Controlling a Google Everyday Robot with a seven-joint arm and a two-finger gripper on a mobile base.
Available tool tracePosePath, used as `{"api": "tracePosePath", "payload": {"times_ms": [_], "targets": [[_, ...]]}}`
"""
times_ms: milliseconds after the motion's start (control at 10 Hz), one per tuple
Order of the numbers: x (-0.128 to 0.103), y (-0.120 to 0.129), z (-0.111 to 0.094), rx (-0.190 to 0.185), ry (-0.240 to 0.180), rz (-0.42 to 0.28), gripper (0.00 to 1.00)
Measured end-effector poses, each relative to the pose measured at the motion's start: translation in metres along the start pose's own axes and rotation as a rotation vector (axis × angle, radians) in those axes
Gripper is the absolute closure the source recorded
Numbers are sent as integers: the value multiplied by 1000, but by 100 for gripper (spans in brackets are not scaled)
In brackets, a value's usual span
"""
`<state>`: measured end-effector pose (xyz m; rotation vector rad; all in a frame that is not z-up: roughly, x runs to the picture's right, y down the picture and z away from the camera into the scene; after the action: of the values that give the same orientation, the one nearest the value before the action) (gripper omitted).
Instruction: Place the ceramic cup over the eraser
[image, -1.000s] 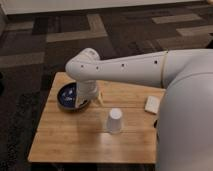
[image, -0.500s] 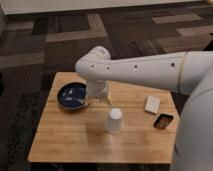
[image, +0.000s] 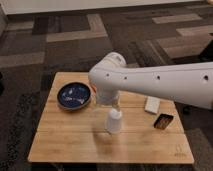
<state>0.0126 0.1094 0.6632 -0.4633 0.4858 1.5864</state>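
Observation:
The white ceramic cup (image: 114, 122) stands on the wooden table (image: 75, 145) near its middle, narrower end up. The eraser (image: 163, 121), a small dark block with an orange-brown rim, lies flat to the cup's right, apart from it. My gripper (image: 114, 107) hangs from the white arm (image: 150, 82) directly above the cup, well clear of its top. The arm's wrist covers most of the gripper.
A dark blue round bowl (image: 74, 96) sits on the table to the left of the cup. A white flat rectangular block (image: 152, 104) lies just behind the eraser. The table stands on patterned dark carpet (image: 60, 35).
The arm has swung right, away from the bowl's edge, and the gripper now stands over the cup. The cup, eraser, bowl and white block have not moved.

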Motion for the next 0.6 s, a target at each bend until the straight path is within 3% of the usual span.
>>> {"api": "tracePosePath", "payload": {"times_ms": [600], "targets": [[3,-10,20,-8,33,8,35]]}}
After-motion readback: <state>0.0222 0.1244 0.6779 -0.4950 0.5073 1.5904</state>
